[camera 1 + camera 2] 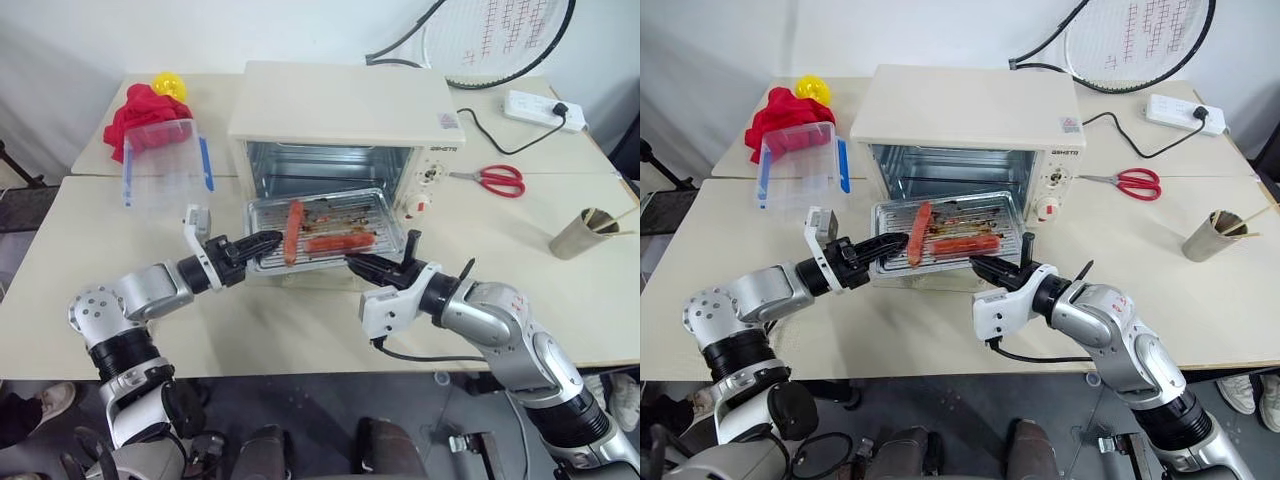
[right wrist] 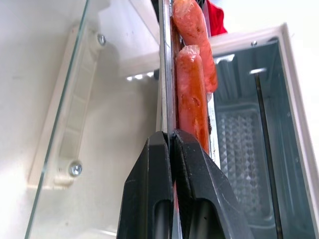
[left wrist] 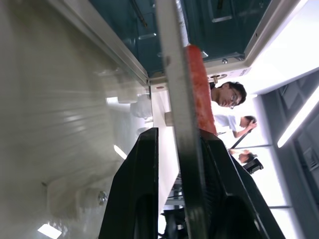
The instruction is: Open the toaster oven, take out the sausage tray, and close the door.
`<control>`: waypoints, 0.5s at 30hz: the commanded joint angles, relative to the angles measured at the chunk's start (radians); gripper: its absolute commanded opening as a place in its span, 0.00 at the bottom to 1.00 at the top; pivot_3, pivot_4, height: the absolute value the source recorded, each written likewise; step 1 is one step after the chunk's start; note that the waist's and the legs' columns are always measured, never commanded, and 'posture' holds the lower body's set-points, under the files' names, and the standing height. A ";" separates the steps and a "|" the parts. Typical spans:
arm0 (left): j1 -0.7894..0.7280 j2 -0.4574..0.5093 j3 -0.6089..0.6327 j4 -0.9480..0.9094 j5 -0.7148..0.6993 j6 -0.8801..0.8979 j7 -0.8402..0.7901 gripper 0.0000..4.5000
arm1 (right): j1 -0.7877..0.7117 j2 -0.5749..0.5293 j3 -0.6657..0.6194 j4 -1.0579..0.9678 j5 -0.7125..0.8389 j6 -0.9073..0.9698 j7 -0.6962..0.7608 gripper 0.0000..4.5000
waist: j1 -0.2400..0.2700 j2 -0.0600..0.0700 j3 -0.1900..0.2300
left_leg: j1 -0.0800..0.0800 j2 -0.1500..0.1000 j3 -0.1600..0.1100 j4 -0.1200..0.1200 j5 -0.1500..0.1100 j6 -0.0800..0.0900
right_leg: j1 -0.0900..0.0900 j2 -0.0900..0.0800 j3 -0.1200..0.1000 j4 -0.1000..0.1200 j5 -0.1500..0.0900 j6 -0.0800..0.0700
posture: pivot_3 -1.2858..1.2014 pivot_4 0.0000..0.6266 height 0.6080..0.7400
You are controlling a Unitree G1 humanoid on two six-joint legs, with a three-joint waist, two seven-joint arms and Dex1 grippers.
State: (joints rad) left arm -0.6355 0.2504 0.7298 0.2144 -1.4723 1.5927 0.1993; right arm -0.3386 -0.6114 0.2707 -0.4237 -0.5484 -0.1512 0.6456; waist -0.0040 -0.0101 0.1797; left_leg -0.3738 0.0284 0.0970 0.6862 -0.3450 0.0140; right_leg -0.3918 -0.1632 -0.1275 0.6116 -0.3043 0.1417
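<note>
Cream tabletops (image 1: 560,300) fill the head views, with a white wall and a racket (image 1: 480,40) along the upper edge. At upper centre of the frame stands the toaster oven (image 1: 345,125), its glass door (image 2: 60,124) folded down flat in front of the cavity. The sausage tray (image 1: 325,228) sits at centre frame, drawn out of the mouth over the lowered door, carrying a few red-orange sausages (image 1: 340,242).

The right gripper (image 1: 352,263) reaches in from the lower right, and its fingers are pressed together on the tray's near rim, which the right wrist view shows squeezed between the pads. The left gripper (image 1: 268,241) comes in from the left at the tray's left edge. In the left wrist view its fingers (image 3: 137,199) straddle the rim with a gap on one side, so I cannot tell whether it is clamped yet.

Thin sheet metal like this should be light and stiff, but smooth and probably greasy, so a pinch may slip. The sausages lie loose and will roll if the tray tips. Holding two rims at once and keeping it level looks safest.

Off to the right lie red scissors (image 1: 500,180) and a cup (image 1: 580,235).
</note>
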 commanded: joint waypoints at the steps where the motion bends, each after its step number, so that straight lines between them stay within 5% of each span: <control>1: 0.061 0.013 -0.063 -0.020 -0.202 -0.074 0.107 0.14 | -0.011 -0.008 -0.034 -0.026 0.036 -0.023 -0.005 0.03 | 0.000 0.000 0.000 | 0.000 0.000 0.000 0.000 0.000 0.000 | 0.000 0.000 0.000 0.000 0.000 0.000 | 0.52 0.24 1.00; 3: 0.116 0.036 -0.135 -0.044 -0.335 -0.145 0.170 0.03 | -0.014 -0.008 -0.036 -0.023 0.044 -0.032 -0.005 0.03 | 0.000 0.000 0.000 | 0.001 0.000 0.000 0.000 0.000 0.000 | 0.000 0.000 0.001 0.000 0.000 0.000 | 0.52 0.24 1.00; 6: 0.192 0.062 -0.232 -0.108 -0.491 -0.259 0.235 0.01 | -0.006 -0.013 -0.038 -0.015 0.053 -0.042 0.003 0.03 | 0.000 0.000 0.000 | 0.001 0.001 0.000 0.000 0.000 0.000 | 0.000 0.000 0.002 0.001 0.000 0.000 | 0.52 0.24 1.00; 13: 0.255 0.075 -0.248 -0.183 -0.500 -0.358 0.205 0.01 | 0.025 -0.012 -0.069 -0.012 0.144 -0.006 0.030 0.03 | 0.004 0.000 0.000 | 0.002 -0.001 0.000 0.000 0.000 0.000 | 0.002 0.000 0.002 -0.001 0.000 0.000 | 0.52 0.24 1.00; 15: 0.268 0.070 -0.227 -0.196 -0.500 -0.374 0.188 0.00 | 0.032 -0.020 -0.083 -0.015 0.166 -0.002 0.032 0.18 | 0.003 0.000 0.000 | 0.002 -0.001 0.001 0.000 0.000 0.000 | 0.002 0.000 0.002 -0.001 0.000 0.000 | 0.52 0.24 1.00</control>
State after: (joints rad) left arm -0.3744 0.3222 0.4671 0.0566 -1.9398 1.2411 0.4194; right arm -0.3068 -0.6222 0.2315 -0.4055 -0.4193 -0.1550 0.6761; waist -0.0010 -0.0102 0.1797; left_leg -0.3718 0.0272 0.0977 0.6864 -0.3449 0.0140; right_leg -0.3898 -0.1633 -0.1257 0.6107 -0.3044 0.1414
